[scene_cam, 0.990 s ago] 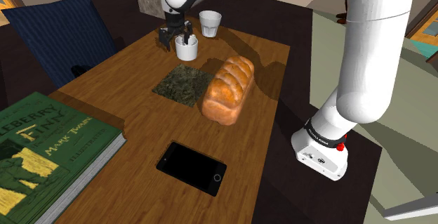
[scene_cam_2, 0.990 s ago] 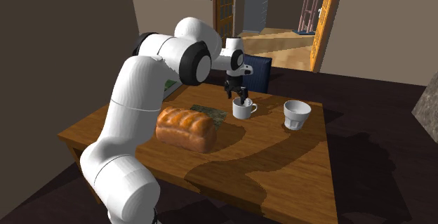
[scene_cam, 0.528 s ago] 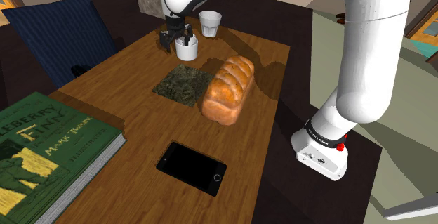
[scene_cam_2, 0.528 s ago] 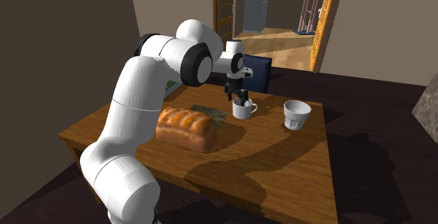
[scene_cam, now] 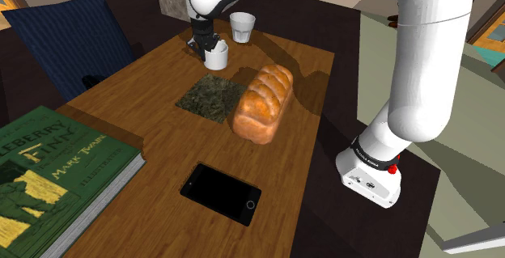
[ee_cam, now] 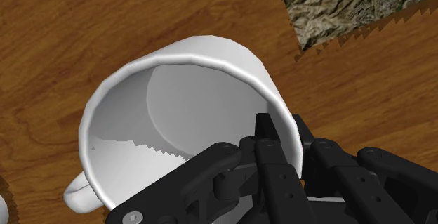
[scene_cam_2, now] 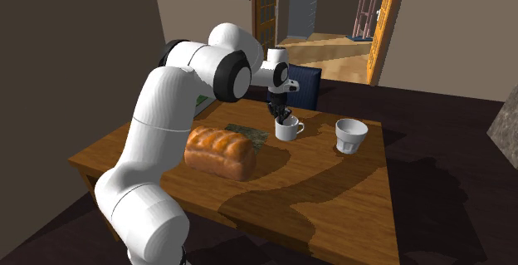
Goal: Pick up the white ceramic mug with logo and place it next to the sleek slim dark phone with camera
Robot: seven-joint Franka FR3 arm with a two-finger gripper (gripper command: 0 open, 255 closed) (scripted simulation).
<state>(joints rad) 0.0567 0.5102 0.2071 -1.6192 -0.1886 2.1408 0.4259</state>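
Wooden table (scene_cam: 146, 111) holds a white mug (ee_cam: 189, 103); the black gripper (ee_cam: 282, 133) pinches its rim, 1 finger inside, 1 finger outside.

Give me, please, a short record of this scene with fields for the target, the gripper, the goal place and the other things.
target: white handled mug, upright on the brown wooden table
gripper: all-black two-finger gripper, shut on the mug's wall, one finger inside, one outside
goal place: flat black rectangular phone, far from the mug, at the table's other end
between them: golden-brown bread loaf, dark mottled square mat
other: white handleless cup, green hardcover book
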